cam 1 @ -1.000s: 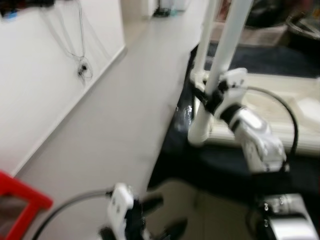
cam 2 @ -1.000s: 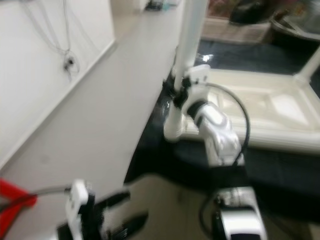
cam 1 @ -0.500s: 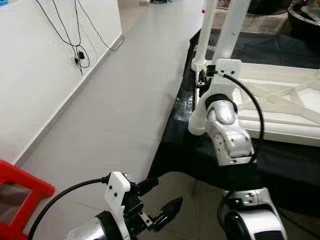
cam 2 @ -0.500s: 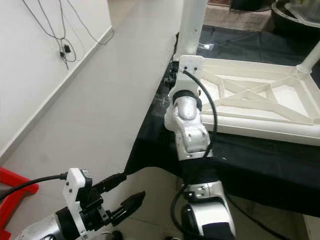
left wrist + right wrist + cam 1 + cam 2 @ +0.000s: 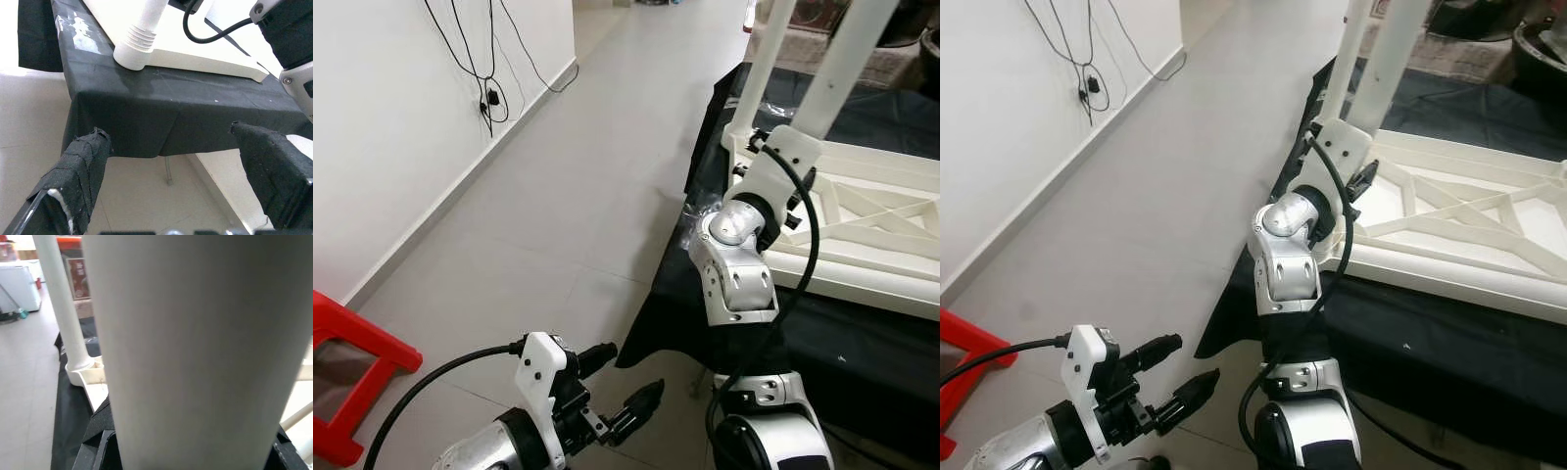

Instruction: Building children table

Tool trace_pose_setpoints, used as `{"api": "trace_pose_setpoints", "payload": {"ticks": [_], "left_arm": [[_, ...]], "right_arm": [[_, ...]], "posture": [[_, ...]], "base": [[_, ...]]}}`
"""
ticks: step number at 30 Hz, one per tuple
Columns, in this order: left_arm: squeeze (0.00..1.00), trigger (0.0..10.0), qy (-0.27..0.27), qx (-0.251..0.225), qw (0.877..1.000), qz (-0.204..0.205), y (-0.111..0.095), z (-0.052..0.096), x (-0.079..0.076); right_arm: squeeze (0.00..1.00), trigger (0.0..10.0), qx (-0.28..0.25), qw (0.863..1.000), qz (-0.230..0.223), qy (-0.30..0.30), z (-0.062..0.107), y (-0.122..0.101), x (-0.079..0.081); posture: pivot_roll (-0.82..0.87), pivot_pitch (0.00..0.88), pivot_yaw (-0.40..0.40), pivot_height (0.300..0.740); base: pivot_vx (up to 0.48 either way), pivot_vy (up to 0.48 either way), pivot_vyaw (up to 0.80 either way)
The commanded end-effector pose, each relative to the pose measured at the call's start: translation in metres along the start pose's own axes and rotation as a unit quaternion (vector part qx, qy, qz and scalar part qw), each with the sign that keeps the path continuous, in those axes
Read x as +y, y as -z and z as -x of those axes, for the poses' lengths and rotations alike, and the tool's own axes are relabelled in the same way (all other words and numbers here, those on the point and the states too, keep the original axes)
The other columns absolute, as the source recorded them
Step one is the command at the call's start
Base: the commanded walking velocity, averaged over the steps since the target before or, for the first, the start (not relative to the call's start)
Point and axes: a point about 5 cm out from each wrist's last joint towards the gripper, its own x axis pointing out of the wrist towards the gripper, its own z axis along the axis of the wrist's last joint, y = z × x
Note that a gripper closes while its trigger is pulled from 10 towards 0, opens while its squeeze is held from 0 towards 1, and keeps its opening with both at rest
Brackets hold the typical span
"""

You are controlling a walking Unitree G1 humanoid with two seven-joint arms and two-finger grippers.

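A white children's table (image 5: 876,279) lies upside down on a black-draped surface (image 5: 862,338), its ribbed underside facing up. Two white legs stand up from its near-left part: a thick near leg (image 5: 847,64) and a thinner-looking far leg (image 5: 766,59). My right gripper (image 5: 781,176) is shut around the near leg just above its base; in the right wrist view that leg (image 5: 195,357) sits between the black fingers (image 5: 98,450). My left gripper (image 5: 626,384) is over the floor at about the height of the draped surface's top, open, holding nothing, pointed at the draped surface's edge (image 5: 161,117).
A red stool (image 5: 352,377) stands on the tiled floor at my lower left. A white wall with dangling black cables (image 5: 489,73) runs along the left. Open floor (image 5: 578,196) lies between the wall and the draped surface.
The view has shifted and sharpened. My right forearm has swung so the wrist now reaches the leg from lower left, still gripping it. The left gripper stays open.
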Motion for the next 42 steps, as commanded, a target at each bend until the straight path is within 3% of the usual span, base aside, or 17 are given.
{"api": "trace_pose_setpoints", "payload": {"ticks": [1, 8, 25, 26, 37, 38, 42], "left_arm": [[0.0, 10.0, -0.004, 0.005, 1.0, 0.003, 0.003, 0.0, 0.0], [0.0, 10.0, -0.002, 0.005, 1.0, 0.002, 0.004, -0.001, 0.0], [0.0, 10.0, 0.0, 0.008, 1.0, 0.001, 0.005, -0.002, 0.0], [0.0, 10.0, 0.0, 0.009, 1.0, 0.001, 0.005, -0.001, 0.0], [0.0, 10.0, 0.003, 0.012, 1.0, 0.001, 0.006, -0.001, 0.0], [0.0, 10.0, 0.004, 0.013, 1.0, 0.002, 0.007, -0.001, 0.0], [0.0, 10.0, 0.004, 0.013, 1.0, 0.002, 0.007, -0.001, 0.0]], "right_arm": [[0.0, 10.0, 0.112, 0.991, 0.021, 0.076, 0.0, 0.046, -0.018], [0.0, 10.0, 0.124, 0.986, 0.016, 0.111, 0.002, 0.048, -0.021], [0.0, 10.0, 0.126, 0.99, 0.011, 0.067, 0.005, 0.048, -0.007], [1.0, 10.0, 0.128, 0.99, 0.009, 0.06, 0.006, 0.049, -0.006], [1.0, 10.0, 0.119, 0.992, -0.013, 0.041, 0.008, 0.044, -0.001], [0.0, 10.0, 0.099, 0.994, -0.025, 0.029, 0.008, 0.036, 0.003], [0.0, 10.0, 0.093, 0.995, -0.03, 0.021, 0.009, 0.033, 0.005]], "posture": [[0.14, 0.218, -0.025, 0.74], [0.14, 0.223, -0.025, 0.74], [0.13, 0.226, -0.024, 0.74], [0.13, 0.226, -0.024, 0.74], [0.13, 0.226, -0.024, 0.74], [0.13, 0.226, -0.023, 0.74], [0.13, 0.226, -0.023, 0.74]], "base": [[0.0, 0.0, 0.0], [0.0, 0.0, 0.0], [0.0, 0.0, 0.0], [0.0, 0.0, 0.0], [0.0, 0.0, 0.0], [0.0, 0.0, 0.0], [0.0, 0.0, 0.0]]}}
